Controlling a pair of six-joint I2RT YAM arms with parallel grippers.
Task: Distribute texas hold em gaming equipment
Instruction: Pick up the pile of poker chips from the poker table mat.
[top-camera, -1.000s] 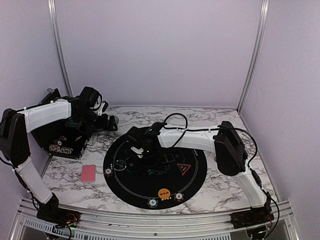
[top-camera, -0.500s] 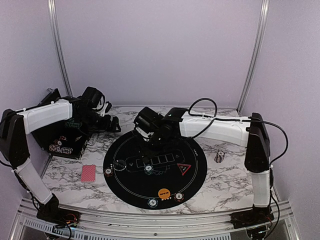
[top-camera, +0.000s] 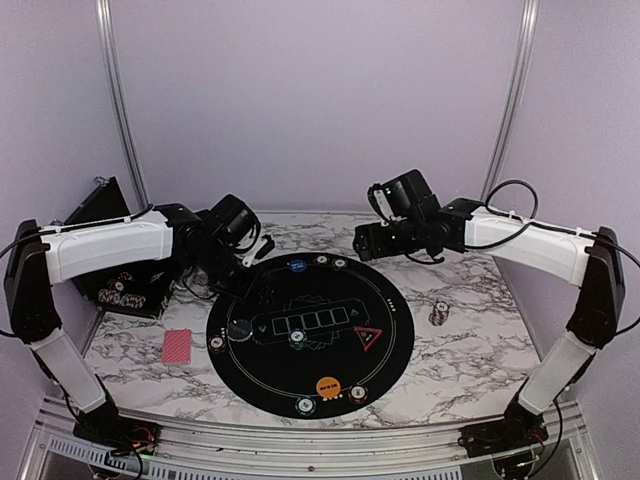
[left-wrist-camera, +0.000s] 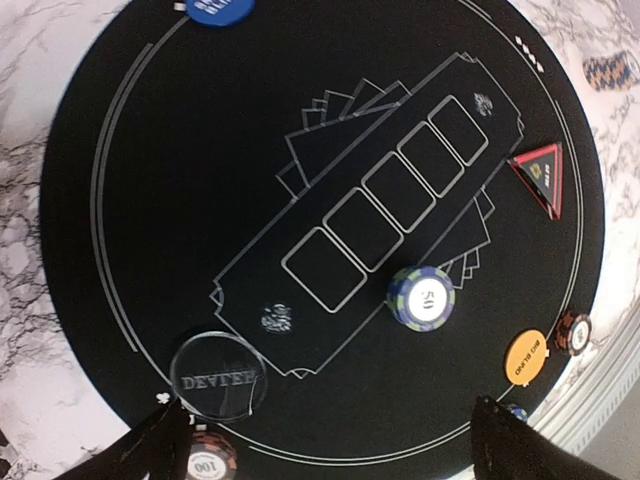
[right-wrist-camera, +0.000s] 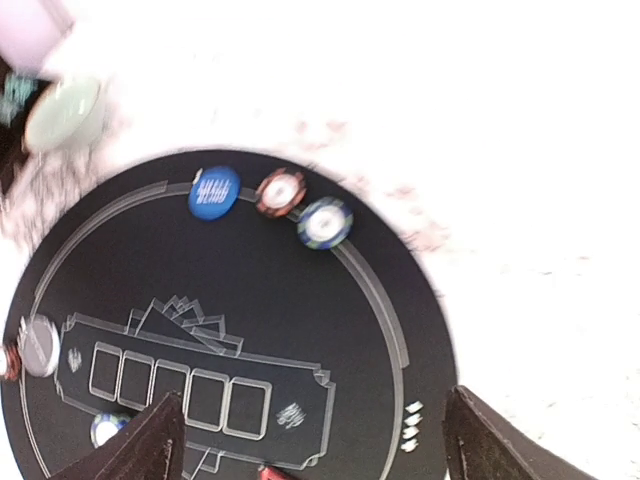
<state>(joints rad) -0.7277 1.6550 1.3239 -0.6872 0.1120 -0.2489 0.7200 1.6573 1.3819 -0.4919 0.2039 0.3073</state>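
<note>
top: high, near edge, facing whole table (top-camera: 460, 375) | wrists: nearer, looking down | shared: black mat (top-camera: 270, 375)

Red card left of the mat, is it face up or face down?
Face down: the card shows its red patterned back.

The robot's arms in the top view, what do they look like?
The left arm and right arm both have white link shells with black joints and black wrist units. Thin black cables loop loosely along them. The gripper fingers are black and tapered.
</note>
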